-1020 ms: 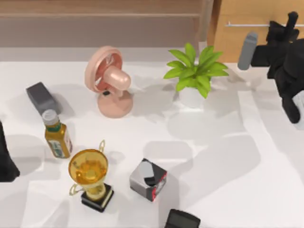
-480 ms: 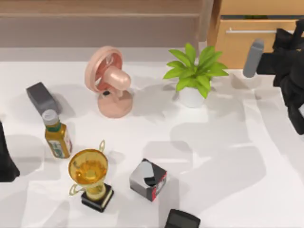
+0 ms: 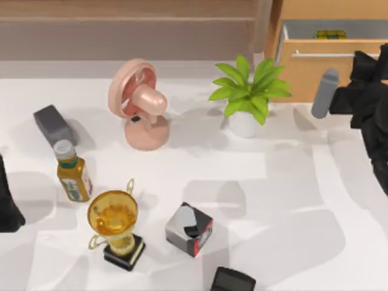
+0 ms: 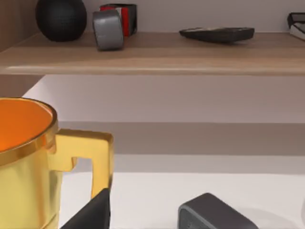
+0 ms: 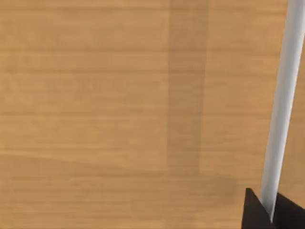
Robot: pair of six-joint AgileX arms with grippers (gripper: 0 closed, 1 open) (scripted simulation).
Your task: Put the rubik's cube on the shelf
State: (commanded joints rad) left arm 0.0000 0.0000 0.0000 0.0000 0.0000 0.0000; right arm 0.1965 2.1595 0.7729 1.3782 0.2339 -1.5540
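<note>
Cube: rubik's cube (image 3: 330, 34) at 1 o'clock, in the open drawer (image 3: 321, 60); rigid, light, grip opposite flat faces.
Right gripper (image 5: 271, 210): fingers closed on drawer handle (image 5: 282, 109).
Left gripper: fingers cannot tell.

**Clutter on the white table**

A pink fan (image 3: 140, 103) stands left of centre near the back, with a potted plant (image 3: 250, 94) to its right in a white pot. A dark grey block (image 3: 52, 125) lies near the left edge; just in front of it stands a bottle (image 3: 72, 173) of amber liquid with a grey cap. A gold trophy (image 3: 114, 221) on a black base sits nearer the front, beside a grey, black and red box (image 3: 190, 229). A black object (image 3: 232, 280) is cut off by the front edge. At back right, a light wood cabinet (image 3: 315, 63) has its drawer pulled out, a silver handle (image 3: 327, 54) across its front.
</note>
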